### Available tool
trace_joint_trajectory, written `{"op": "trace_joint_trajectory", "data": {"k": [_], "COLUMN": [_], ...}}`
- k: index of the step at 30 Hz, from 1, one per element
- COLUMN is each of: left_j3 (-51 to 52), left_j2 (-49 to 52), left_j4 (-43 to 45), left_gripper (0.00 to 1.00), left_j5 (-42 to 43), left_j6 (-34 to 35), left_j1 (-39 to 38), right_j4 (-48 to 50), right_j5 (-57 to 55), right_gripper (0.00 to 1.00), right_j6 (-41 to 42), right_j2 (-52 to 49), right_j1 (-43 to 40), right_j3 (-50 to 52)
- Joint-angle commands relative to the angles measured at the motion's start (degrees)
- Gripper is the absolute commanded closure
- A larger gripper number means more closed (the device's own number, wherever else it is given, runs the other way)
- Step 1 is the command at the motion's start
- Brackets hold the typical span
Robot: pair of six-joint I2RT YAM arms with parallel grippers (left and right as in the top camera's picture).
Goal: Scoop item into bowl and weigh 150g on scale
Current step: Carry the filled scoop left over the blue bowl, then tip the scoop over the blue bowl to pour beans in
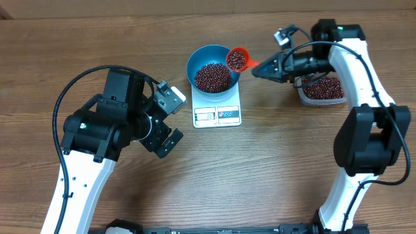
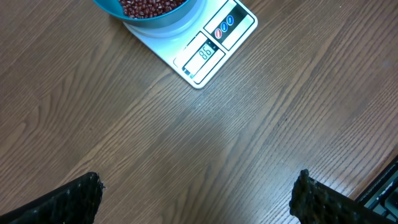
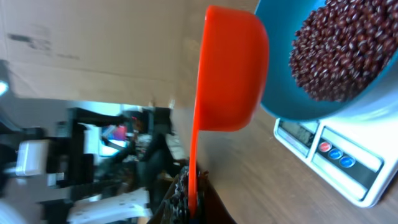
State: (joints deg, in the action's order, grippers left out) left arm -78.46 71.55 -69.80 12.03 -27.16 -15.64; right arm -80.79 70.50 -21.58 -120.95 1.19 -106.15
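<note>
beans (image 1: 213,77): tiny, loose, quick to roll and spill; heaped in bowl (image 1: 190,70) on scale (image 1: 218,115), more in scoop (image 3: 227,74) at bowl's rim | hold: light stiff scoop by handle end, kept level | right hand (image 1: 263,67): clamped on handle | left hand (image 1: 174,121): wide open, empty, above counter (image 1: 260,175)
</note>
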Motion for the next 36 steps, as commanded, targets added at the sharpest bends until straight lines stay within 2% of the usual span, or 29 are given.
{"op": "trace_joint_trajectory", "data": {"k": [1, 4, 9, 22, 30, 36], "left_j3": [0.1, 0.1, 0.1, 0.1, 0.1, 0.1], "left_j2": [0.3, 0.3, 0.3, 0.4, 0.4, 0.4], "left_j4": [0.1, 0.1, 0.1, 0.2, 0.2, 0.2], "left_gripper": [0.01, 0.00, 0.00, 0.00, 0.00, 0.01], "left_j5": [1.1, 1.1, 1.1, 1.1, 1.1, 1.1], "left_j6": [0.6, 0.6, 0.6, 0.6, 0.6, 0.6], "left_j1": [0.3, 0.3, 0.3, 0.3, 0.2, 0.2], "right_j4": [3.5, 7.1, 10.0, 12.0, 13.9, 16.3], "right_j5": [-6.2, -12.7, -17.2, -43.0, -54.2, -57.9], "right_gripper": [0.96, 0.96, 0.96, 0.96, 0.96, 0.96], "right_j6": [5.3, 8.6, 8.8, 9.8, 9.8, 9.8], "right_j2": [-0.5, -0.5, -0.5, -0.5, -0.5, -0.5], "right_j1": [2.4, 4.6, 7.8, 16.4, 21.0, 22.9], "right_j3": [-1.7, -1.7, -2.1, -9.3, -9.9, -9.9]}}
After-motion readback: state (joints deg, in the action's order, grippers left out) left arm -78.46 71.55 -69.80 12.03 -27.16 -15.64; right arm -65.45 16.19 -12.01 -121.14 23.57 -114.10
